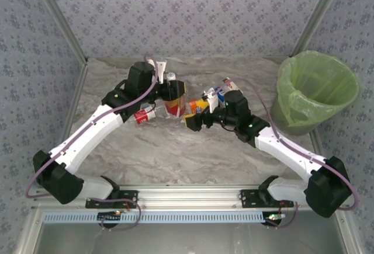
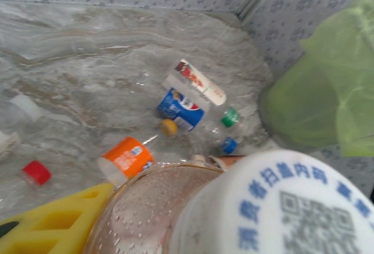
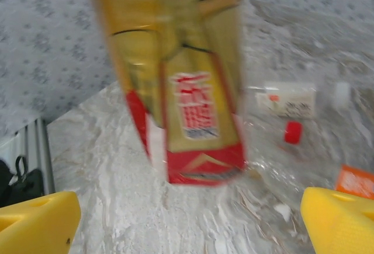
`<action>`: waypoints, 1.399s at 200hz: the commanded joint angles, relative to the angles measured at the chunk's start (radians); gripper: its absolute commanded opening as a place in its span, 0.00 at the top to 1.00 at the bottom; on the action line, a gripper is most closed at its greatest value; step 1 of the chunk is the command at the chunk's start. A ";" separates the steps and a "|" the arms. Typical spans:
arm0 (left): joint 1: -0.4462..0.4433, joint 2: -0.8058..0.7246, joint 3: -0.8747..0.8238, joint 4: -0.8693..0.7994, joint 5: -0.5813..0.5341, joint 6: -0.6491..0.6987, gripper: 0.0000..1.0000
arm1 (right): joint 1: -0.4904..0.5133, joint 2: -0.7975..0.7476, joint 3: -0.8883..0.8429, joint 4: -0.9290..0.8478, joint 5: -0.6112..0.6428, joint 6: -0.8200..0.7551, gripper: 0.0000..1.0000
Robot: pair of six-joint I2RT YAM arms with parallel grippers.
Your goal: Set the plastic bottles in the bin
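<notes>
Pads (image 2: 52, 222) of the left gripper (image 1: 169, 88) pinch an amber bottle (image 1: 175, 105) near its white cap (image 2: 292, 207) — upright, toward the bench's back edge, arm stretched forward. Right gripper (image 1: 192, 121) is spread wide, touching nothing, levelled at that bottle from the right — elbow bent. Bin (image 1: 304, 119) stands at the back right corner; other bottles (image 2: 178, 109) lie loose mid-bench.

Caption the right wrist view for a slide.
Open right claw faces an amber, red-labelled bottle; other bottles lie behind.

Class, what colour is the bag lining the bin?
Light green; the bag shows best in the top external view.
</notes>
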 commanded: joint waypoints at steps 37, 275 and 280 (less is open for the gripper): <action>0.000 -0.022 0.049 0.067 0.117 -0.155 1.00 | 0.090 0.077 0.066 0.188 0.153 -0.206 0.01; -0.002 -0.099 -0.085 0.258 0.142 -0.186 0.89 | 0.135 0.234 0.170 0.265 0.399 -0.229 0.40; -0.002 -0.102 -0.086 0.264 0.145 -0.184 0.88 | 0.133 0.233 0.171 0.257 0.403 -0.227 0.40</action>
